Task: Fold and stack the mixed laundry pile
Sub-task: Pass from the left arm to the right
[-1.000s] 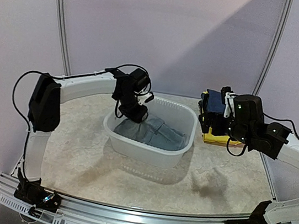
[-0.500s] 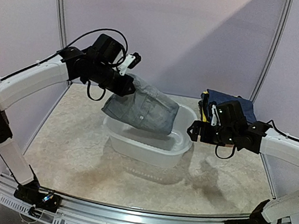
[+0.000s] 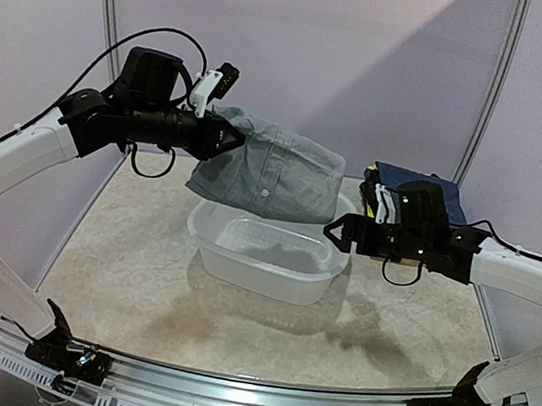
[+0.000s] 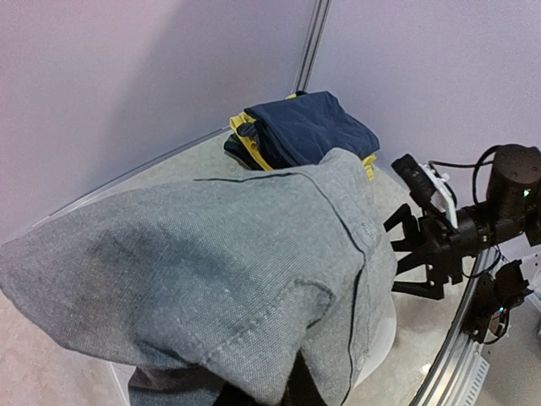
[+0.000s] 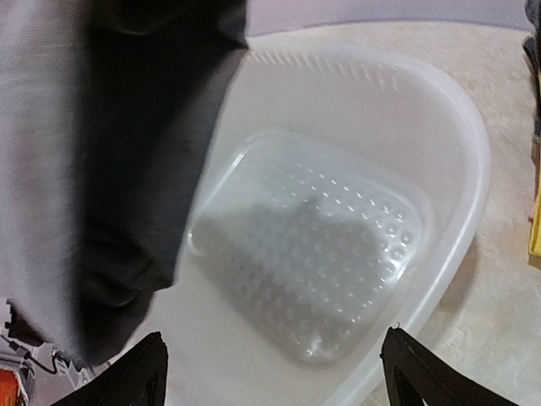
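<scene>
The grey shirt hangs in the air over the white basin (image 3: 260, 280), bunched rather than spread. Its upper left corner is pinched tight in the left gripper (image 3: 228, 136). The lower edge seems to clear the basin's far rim, though the overhead view does not let me be sure. Just right of the cloth, above the basin's right rim, the right gripper (image 3: 335, 235) points at the free edge with its fingers wide apart and nothing between them. Behind it, at the far right, sits the folded stack (image 3: 432, 190), navy on yellow.

The step in hand looks like taking a second hold so the garment can be stretched flat. To do it well, the right arm should catch an outer corner rather than a bunched fold, level with the left hold. Both arms should then draw apart before lowering the cloth onto the table (image 3: 140, 275) beside the basin.
</scene>
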`<state>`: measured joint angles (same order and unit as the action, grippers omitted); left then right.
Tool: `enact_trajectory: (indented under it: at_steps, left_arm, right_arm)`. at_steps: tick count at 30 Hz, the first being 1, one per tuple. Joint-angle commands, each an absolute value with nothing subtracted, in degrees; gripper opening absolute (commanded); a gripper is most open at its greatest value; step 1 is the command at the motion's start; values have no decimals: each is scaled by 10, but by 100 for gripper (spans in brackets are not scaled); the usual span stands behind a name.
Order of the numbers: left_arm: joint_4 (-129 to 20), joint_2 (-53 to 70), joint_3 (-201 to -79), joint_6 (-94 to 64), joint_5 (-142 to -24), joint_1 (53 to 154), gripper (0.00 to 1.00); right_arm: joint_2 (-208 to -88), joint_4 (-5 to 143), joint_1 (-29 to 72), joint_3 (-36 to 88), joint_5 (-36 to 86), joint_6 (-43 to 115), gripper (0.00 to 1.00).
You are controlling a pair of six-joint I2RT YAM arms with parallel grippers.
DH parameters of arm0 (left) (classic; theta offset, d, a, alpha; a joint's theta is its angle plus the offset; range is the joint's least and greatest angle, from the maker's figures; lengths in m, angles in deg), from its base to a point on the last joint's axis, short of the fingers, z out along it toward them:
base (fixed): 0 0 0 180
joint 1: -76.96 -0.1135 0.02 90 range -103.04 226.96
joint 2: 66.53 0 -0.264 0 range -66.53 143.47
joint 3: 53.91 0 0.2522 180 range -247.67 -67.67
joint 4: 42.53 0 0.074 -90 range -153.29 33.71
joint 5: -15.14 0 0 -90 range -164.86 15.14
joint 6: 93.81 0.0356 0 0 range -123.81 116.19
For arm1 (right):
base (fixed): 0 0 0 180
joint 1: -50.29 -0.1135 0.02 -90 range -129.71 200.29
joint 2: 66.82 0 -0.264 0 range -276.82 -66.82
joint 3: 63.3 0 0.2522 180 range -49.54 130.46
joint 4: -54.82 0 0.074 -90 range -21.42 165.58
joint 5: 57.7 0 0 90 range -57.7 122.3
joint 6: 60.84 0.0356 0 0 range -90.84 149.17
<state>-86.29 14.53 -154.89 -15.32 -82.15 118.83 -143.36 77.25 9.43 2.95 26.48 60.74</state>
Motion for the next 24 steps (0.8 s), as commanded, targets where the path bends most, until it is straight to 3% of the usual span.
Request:
enact_trajectory:
  at_steps: [1,8,14,18,24]
  left_arm:
    - [-808,138,-1558,-180,-829,1194,0]
    - [-781,139,-1566,-234,-835,1188,0]
    - [-776,141,-1578,-281,-856,1183,0]
    - [-770,134,-1573,-350,-855,1166,0]
    - [-694,116,-1535,-483,-901,1136,0]
  right_arm:
    - [-1374,677,95,-3,172,566,85]
    - [-1351,606,95,-21,60,517,77]
    - [-1367,598,96,0,96,512,82]
    - [-1372,571,96,-4,99,465,98]
    - [-1402,523,96,-13,118,357,99]
